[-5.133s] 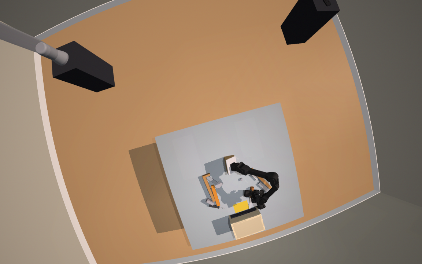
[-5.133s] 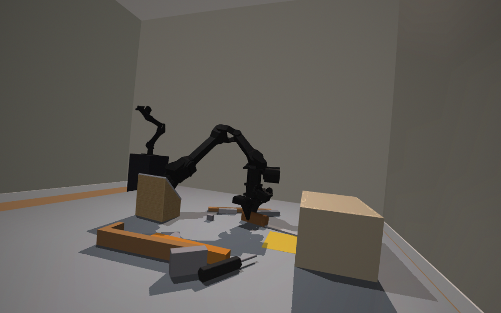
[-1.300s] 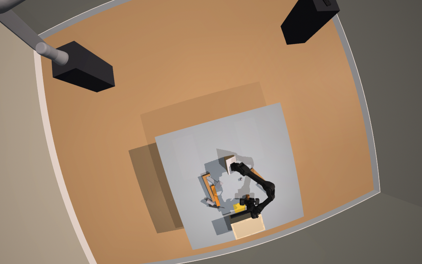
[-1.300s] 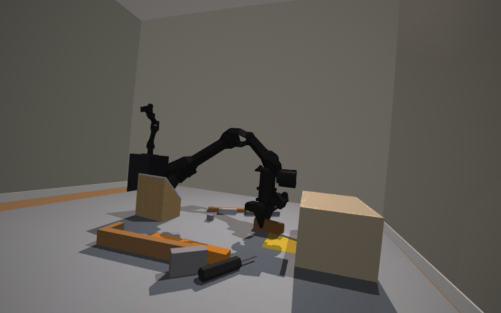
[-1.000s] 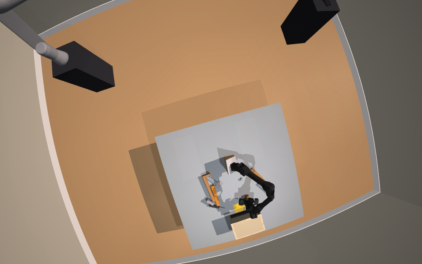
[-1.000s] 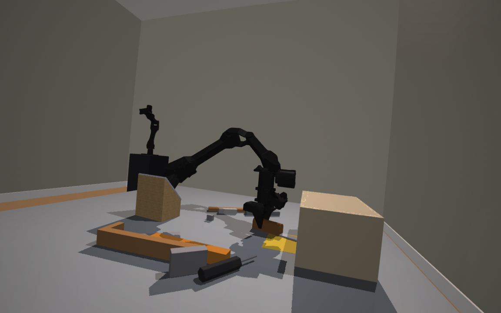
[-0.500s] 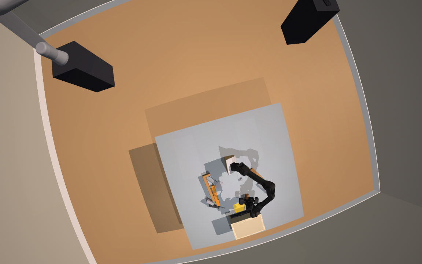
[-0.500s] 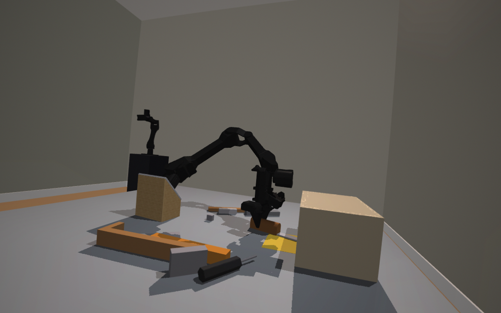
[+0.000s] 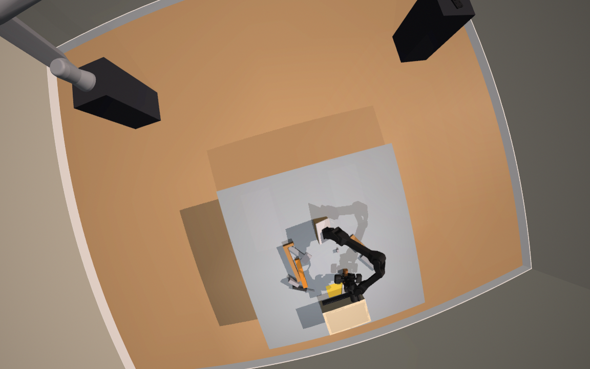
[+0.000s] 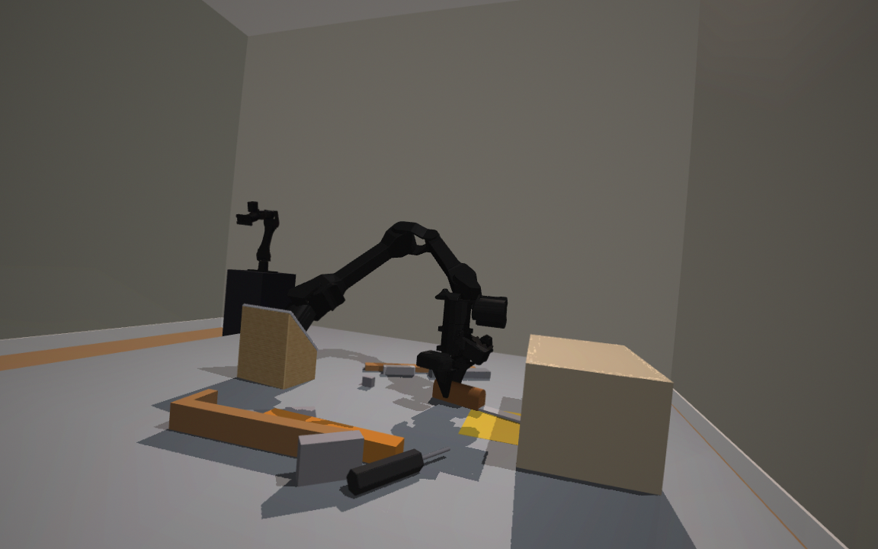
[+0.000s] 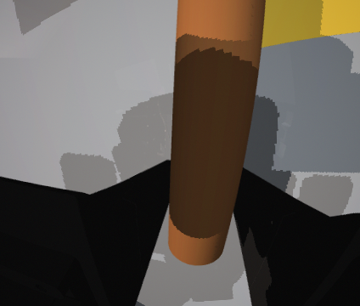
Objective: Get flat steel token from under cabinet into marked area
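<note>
1. Jaws: the gripper is closed on the orange-brown cylindrical handle, one finger on each side. The butt end shows between the fingers.
2. Tool: the handle runs ahead of the jaws, toward the cabinet. Its tip is out of sight; whether it touches the token cannot be told.
3. Marked area: the yellow patch lies ahead and to one side of the jaws, before the vent slots.
4. Token: not visible; by the task, it is under the cabinet, presumably beyond the jaws.
5. Handling, judged: flat steel should be stiff, not fragile, small in weight and inclined to slide. Its low rim offers fingers little purchase; contact should be behind the far edge, drawing it flat toward the patch.
6. Grip, judged: the handle looks rigid and smooth. Its thick middle suits the hold, though a round section may roll under side load.
</note>
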Controlling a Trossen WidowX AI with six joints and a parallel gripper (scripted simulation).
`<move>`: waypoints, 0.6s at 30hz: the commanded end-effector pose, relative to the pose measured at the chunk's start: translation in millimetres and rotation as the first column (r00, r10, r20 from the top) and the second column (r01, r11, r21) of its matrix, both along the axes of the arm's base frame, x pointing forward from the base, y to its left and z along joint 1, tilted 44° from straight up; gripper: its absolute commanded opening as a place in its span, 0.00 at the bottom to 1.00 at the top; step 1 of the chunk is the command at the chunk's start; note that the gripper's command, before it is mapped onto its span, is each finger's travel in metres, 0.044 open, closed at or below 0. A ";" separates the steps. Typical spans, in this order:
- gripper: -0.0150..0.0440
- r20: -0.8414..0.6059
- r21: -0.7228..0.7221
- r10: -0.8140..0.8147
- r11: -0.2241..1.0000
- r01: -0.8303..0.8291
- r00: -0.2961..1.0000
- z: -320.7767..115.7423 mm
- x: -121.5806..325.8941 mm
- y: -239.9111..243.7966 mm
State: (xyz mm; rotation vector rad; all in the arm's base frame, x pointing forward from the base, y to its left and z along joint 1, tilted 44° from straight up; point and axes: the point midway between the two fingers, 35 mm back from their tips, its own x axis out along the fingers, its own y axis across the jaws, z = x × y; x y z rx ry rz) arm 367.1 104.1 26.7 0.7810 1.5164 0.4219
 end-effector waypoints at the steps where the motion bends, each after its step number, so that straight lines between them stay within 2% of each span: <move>1: 0.25 -0.007 -0.001 -0.003 1.000 0.003 1.000 -0.6 -5.6 1.2; 18: 0.25 -0.008 -0.001 -0.003 1.000 0.003 1.000 2.5 -22.8 5.8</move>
